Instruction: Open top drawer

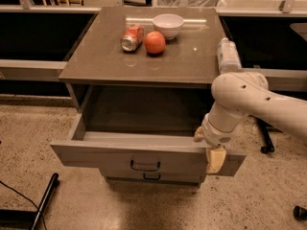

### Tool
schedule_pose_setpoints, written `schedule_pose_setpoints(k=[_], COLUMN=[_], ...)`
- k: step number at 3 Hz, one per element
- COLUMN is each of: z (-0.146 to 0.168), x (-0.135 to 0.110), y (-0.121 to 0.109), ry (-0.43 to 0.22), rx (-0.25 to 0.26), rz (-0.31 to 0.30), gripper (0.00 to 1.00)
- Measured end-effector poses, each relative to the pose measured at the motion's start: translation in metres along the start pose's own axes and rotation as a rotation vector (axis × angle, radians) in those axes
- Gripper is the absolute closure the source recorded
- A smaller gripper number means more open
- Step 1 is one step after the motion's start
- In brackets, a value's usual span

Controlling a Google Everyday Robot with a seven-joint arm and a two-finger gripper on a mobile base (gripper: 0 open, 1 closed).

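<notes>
Nearest to us, a dark bar (42,201) lies on the speckled floor (259,205) at lower left. Just beyond it, the top drawer (105,155) stands pulled well out of the cabinet (144,61), and its dark loop handle (145,166) is untouched at the centre of the front panel. The gripper (211,152) sits on the upper edge of that panel, near its right end, with a cream part hanging down over the front face. We cannot tell whether it is clamped on the panel or loose. The white arm (240,99) comes in from the right and bends down at a rounded joint to reach it.

The drawer's inside shows grey side walls and a shadowed floor. Under it, the handle of a lower drawer (152,177) peeks out.

Farther back, on the cabinet top, a red can (133,37) lies on its side, touching or just beside an orange fruit (154,42). A white bowl (168,25) stands behind them, showing its white inside and outer wall. A clear bottle (228,55) lies at the right edge.
</notes>
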State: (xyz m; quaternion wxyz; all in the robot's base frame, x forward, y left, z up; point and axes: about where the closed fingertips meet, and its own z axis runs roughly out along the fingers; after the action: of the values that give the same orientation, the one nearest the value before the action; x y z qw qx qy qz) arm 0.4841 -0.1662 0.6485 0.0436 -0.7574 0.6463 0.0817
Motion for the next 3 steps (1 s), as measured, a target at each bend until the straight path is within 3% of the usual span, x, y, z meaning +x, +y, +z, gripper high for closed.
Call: schedule_pose_setpoints(k=[2,3], z=[-0.015,-0.061], x=[0.004,0.009], y=[-0.002,-0.025], ry=[-0.020,0.048], rx=[0.006,-0.018], rz=[-0.005,-0.061], gripper=[0.00,0.00])
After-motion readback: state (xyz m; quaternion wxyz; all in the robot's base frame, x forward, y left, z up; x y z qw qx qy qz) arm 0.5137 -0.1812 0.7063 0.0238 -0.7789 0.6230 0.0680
